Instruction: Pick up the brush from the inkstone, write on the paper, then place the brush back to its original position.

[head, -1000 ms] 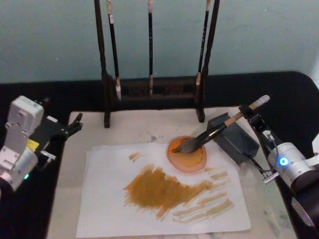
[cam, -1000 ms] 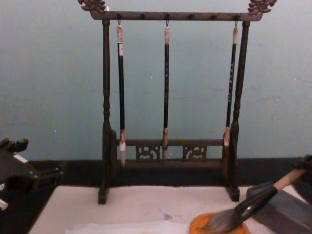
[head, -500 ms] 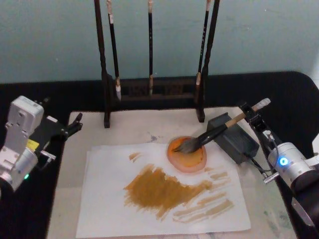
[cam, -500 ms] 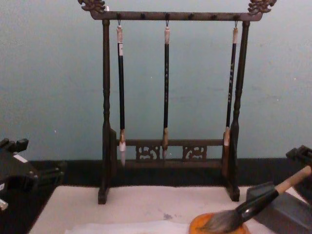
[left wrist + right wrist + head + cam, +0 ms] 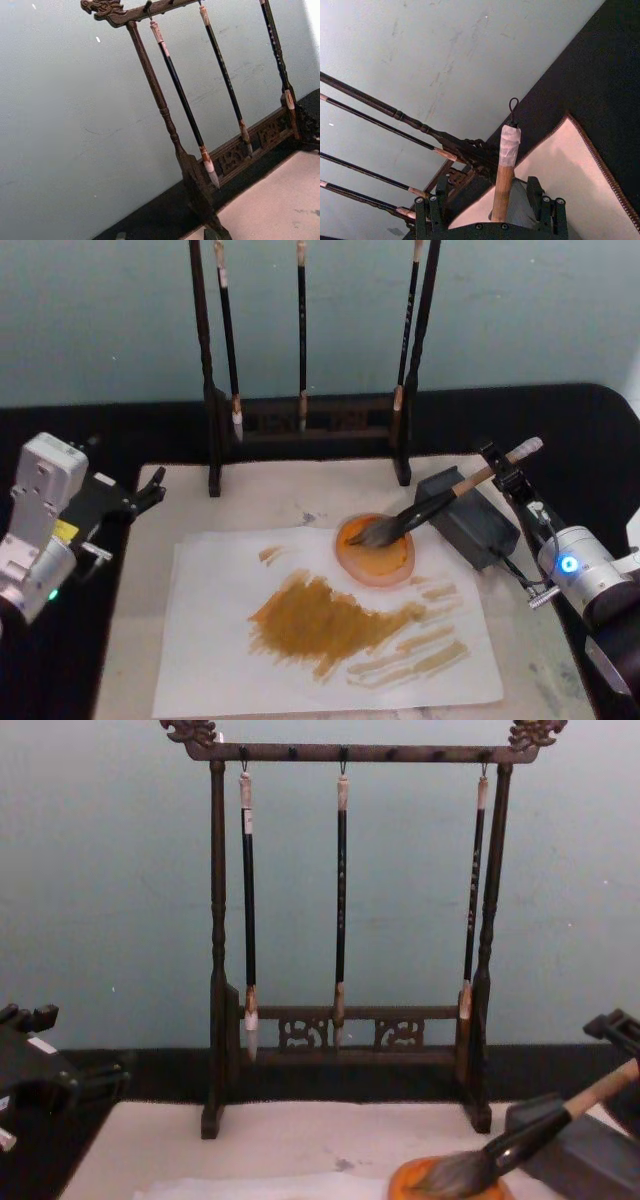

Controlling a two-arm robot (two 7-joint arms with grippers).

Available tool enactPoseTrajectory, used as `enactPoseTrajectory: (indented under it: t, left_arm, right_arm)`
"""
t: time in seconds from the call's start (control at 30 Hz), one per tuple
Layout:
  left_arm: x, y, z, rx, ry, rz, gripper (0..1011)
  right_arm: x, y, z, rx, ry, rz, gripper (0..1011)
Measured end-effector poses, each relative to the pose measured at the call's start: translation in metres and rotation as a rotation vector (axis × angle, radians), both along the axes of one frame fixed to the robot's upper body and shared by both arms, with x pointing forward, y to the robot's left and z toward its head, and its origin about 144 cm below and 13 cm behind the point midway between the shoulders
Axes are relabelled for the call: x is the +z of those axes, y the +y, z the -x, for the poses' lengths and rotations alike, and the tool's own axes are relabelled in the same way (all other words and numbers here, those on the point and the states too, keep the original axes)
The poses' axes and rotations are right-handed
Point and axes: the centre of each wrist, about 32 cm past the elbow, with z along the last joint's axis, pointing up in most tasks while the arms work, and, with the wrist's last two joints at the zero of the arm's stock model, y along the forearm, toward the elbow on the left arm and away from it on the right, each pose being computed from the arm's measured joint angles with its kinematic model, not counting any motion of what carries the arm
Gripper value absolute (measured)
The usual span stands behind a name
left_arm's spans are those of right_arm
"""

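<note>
We see the large calligraphy brush with a tan wooden handle and bushy grey tuft [image 5: 440, 502] lying propped across the dark grey block-shaped inkstone [image 5: 468, 517], tuft resting in the shallow orange dish [image 5: 375, 548] on the thin white paper sheet [image 5: 325, 625], which bears ochre strokes. We judge it is laid this way so the wet tuft stays over the dish. Its long axis slants from the dish up toward the robot's right, white-wrapped end outermost. The right gripper [image 5: 492, 207] straddles that end, fingers spread, not clamping. The left gripper [image 5: 140, 495] sits parked at the mat's left edge; it is fully open.
</note>
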Motion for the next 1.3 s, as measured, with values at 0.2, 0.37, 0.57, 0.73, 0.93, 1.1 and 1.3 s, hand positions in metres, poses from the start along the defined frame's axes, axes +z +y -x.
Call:
enactPoseTrajectory:
  t: [0.2,0.37,0.57,0.73,0.93,1.1,1.3]
  left_arm:
    - [0.000,0.000,0.000,0.000,0.000,0.000,1010]
    - [0.000,0.000,0.000,0.000,0.000,0.000,1010]
    - [0.000,0.000,0.000,0.000,0.000,0.000,1010]
    - [0.000,0.000,0.000,0.000,0.000,0.000,1010]
    - [0.000,0.000,0.000,0.000,0.000,0.000,1010]
    - [0.000,0.000,0.000,0.000,0.000,0.000,1010]
    - [0.000,0.000,0.000,0.000,0.000,0.000,1010]
  right_arm:
    - [0.001,-0.001,0.002,0.001,-0.012,0.005,1000]
    - [0.004,-0.004,0.012,-0.013,-0.007,0.007,1000]
    - [0.008,-0.009,0.029,-0.039,0.013,0.012,1000]
    - [0.016,-0.013,0.044,-0.061,0.015,0.057,1000]
    - [0.028,-0.010,0.052,-0.052,-0.048,0.202,1000]
    - [0.033,-0.006,0.054,-0.029,-0.124,0.397,1000]
    - [0.032,0.003,0.051,-0.015,-0.220,0.702,1000]
